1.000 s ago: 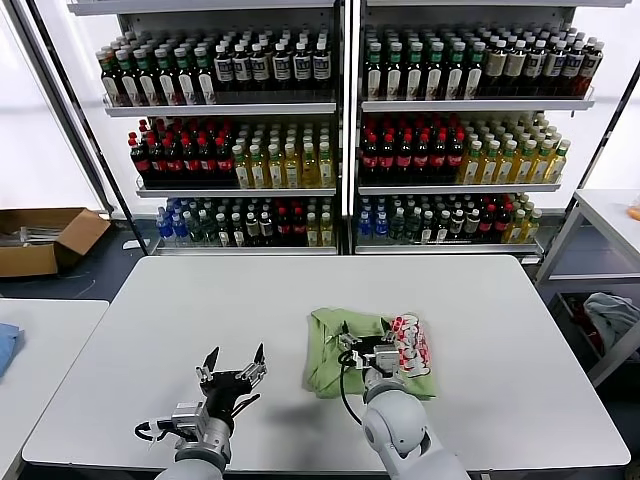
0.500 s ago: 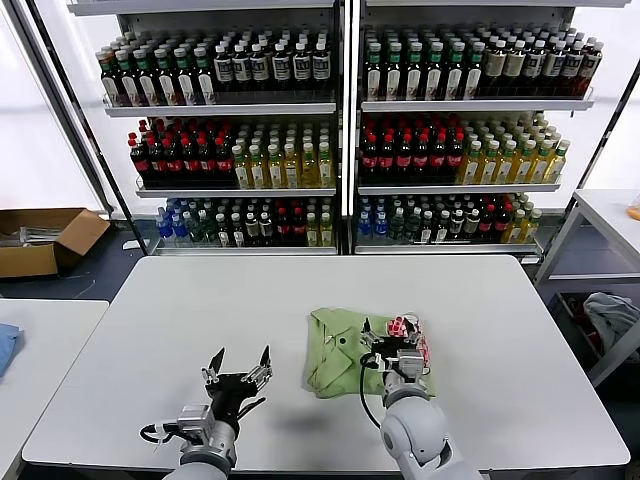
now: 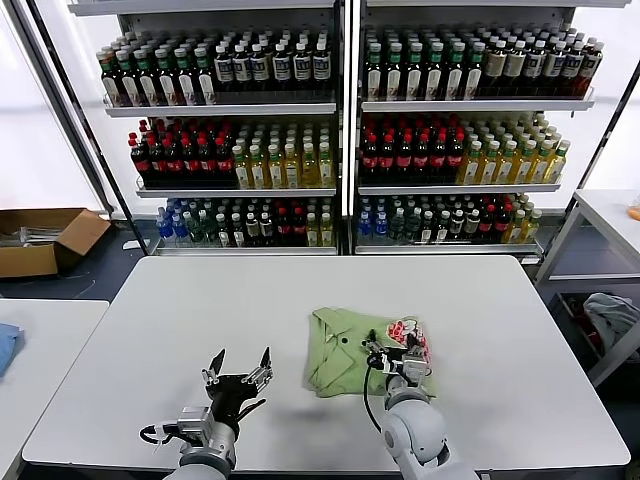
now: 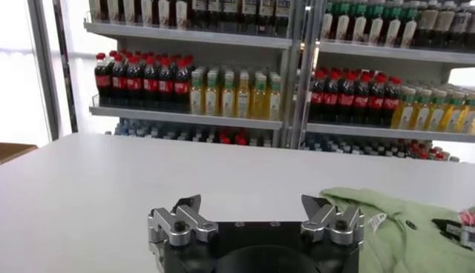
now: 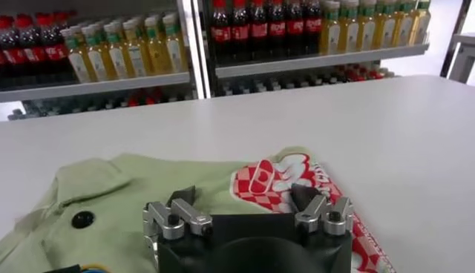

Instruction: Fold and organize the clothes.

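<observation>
A light green shirt (image 3: 345,350) lies folded on the white table (image 3: 250,310), right of centre, front side up with its red-and-white logo (image 3: 410,340) and a collar button showing. My right gripper (image 3: 395,355) is open and empty, just above the shirt; in the right wrist view (image 5: 245,204) the logo (image 5: 267,182) lies between its spread fingers. My left gripper (image 3: 238,368) is open and empty over bare table to the left of the shirt; the shirt's edge (image 4: 401,222) shows in the left wrist view beside that gripper (image 4: 252,211).
Shelves of bottles (image 3: 340,130) stand behind the table. A second white table with a blue cloth (image 3: 5,345) is at the far left, a cardboard box (image 3: 45,240) on the floor behind it. A side table (image 3: 605,215) and a grey bundle (image 3: 612,315) are at the right.
My right gripper has moved to the right, still over the shirt. The shirt now lies flatter. The left gripper has barely moved.
</observation>
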`<move>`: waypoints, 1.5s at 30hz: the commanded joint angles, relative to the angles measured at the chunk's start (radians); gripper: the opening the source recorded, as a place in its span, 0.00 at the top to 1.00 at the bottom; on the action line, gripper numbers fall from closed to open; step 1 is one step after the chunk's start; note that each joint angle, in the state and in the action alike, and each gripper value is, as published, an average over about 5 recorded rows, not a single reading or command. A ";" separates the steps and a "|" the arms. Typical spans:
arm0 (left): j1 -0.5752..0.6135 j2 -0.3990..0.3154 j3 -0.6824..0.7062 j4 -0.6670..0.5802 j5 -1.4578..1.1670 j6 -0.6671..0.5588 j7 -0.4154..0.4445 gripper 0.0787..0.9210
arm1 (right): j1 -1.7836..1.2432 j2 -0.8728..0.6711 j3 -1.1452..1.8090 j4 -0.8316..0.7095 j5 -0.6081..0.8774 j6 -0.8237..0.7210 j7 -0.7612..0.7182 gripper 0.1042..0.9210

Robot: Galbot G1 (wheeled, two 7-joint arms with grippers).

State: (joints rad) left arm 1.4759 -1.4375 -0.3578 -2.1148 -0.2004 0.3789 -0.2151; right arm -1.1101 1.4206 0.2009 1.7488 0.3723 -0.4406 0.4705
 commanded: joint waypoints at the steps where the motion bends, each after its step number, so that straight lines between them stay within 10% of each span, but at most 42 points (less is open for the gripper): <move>1: 0.001 -0.003 -0.008 -0.012 0.005 -0.011 -0.002 0.12 | -0.005 -0.019 0.013 0.076 0.002 0.024 -0.016 0.12; 12: 0.004 -0.046 -0.043 -0.054 0.027 -0.092 -0.004 0.12 | -0.135 -0.216 0.042 0.391 -0.305 0.071 -0.093 0.12; 45: -0.040 -0.009 -0.138 -0.051 -0.062 -0.153 -0.015 0.12 | -0.398 -0.229 0.288 0.447 -0.228 0.049 -0.102 0.12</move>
State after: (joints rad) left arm 1.4404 -1.4487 -0.4921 -2.1658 -0.2450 0.2335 -0.2278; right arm -1.4615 1.1982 0.4256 2.1604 0.1574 -0.3878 0.3746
